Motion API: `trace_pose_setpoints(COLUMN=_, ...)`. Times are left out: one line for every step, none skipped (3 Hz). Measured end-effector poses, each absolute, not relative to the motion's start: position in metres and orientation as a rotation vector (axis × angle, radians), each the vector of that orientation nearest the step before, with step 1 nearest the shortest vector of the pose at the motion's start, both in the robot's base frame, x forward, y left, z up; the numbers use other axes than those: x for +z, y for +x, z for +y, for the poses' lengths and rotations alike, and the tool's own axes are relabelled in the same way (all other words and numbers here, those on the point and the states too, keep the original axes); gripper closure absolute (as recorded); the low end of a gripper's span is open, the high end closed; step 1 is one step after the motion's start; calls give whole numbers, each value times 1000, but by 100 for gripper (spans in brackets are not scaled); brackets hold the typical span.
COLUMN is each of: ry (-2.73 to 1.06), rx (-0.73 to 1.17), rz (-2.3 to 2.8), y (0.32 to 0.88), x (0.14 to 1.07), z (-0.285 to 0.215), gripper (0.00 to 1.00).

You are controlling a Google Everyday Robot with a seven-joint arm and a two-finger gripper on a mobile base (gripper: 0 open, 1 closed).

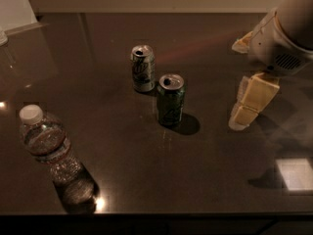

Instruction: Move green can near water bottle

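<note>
The green can (170, 100) stands upright near the middle of the dark table (122, 165), dark green with a silver top. The water bottle (49, 153), clear with a white cap, stands at the front left, well apart from the can. My gripper (240, 112) hangs at the right, its pale fingers pointing down well above the table, about a can's width to the right of the green can and holding nothing.
A silver-white can with green lettering (143, 68) stands just behind and left of the green can. A white object (14, 6) sits at the table's back left corner. A bright reflection (296, 174) lies at the front right.
</note>
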State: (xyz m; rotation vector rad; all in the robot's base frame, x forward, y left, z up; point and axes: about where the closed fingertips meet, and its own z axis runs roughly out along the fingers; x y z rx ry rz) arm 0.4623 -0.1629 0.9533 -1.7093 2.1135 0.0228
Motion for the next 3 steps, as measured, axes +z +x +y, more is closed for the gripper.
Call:
trace_pose_setpoints(ry=-1696, rx=97, rz=2094, y=476, x=942, z=-144, gripper=0)
trace_pose_setpoints(ry=-1671, rx=177, rz=2073, y=490, x=935, z=-123, gripper=0)
trace_pose_setpoints(ry=-1641, rx=266, rz=2048, y=499, x=928, z=-100, gripper=0)
